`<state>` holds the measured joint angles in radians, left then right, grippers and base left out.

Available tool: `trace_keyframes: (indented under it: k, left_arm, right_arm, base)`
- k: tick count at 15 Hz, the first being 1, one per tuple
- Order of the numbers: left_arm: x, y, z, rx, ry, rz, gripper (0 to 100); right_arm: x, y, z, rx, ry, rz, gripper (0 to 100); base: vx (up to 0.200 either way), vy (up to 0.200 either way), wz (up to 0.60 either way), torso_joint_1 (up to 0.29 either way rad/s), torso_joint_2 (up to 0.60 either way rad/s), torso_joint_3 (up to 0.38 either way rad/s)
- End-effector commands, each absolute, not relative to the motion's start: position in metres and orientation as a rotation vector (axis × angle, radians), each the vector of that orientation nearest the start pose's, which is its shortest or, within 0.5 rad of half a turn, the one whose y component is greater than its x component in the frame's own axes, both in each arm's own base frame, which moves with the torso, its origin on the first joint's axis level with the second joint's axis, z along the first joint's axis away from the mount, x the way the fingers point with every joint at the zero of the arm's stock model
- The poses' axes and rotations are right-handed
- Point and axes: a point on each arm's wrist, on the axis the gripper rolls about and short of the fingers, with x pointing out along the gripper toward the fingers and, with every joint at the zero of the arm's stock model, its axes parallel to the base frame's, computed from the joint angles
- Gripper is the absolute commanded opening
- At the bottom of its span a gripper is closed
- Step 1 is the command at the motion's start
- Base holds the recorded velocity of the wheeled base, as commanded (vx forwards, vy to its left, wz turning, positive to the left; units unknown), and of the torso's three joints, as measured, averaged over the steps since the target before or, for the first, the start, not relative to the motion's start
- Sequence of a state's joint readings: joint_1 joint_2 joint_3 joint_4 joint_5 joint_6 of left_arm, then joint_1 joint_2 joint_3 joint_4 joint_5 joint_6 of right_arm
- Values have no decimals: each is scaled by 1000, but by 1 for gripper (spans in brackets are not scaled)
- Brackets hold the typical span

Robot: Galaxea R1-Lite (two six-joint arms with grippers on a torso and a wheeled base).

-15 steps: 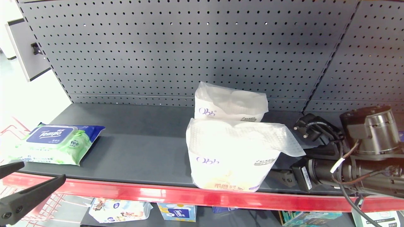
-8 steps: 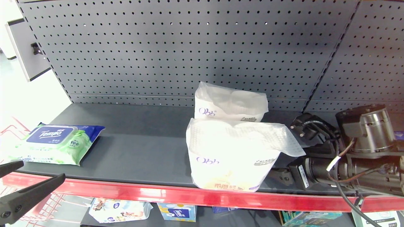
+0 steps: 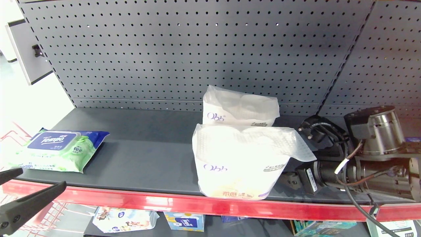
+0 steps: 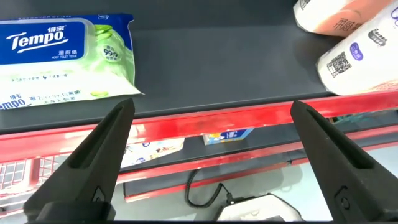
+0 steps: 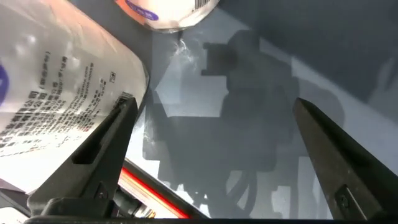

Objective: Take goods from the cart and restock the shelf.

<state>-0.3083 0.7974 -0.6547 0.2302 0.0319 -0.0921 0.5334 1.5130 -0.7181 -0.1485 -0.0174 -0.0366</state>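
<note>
Just slid my right gripper (image 5: 214, 106), jaws wide, against the white plastic-wrapped tissue pack (image 3: 240, 161), left gripper (image 4: 211, 109) wide too, so it looks shelved.

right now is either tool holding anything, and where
Nothing held: left tool is open off the shelf's red edge, right tool open beside the front white plastic tissue pack.
</note>
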Motion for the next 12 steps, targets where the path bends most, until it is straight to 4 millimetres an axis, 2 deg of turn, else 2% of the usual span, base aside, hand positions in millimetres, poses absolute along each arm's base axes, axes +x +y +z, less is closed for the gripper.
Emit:
trace_keyframes:
  k: [1, 12]
  left_arm:
    - [65, -20, 227, -28, 376, -256, 100]
    - [64, -19, 227, -30, 372, -256, 100]
  right_arm:
    - [206, 120, 163, -217, 631, 496, 100]
    - [205, 125, 163, -228, 629, 503, 100]
  base:
    - [0, 0, 0, 0, 0, 0]
    - [0, 0, 0, 0, 0, 0]
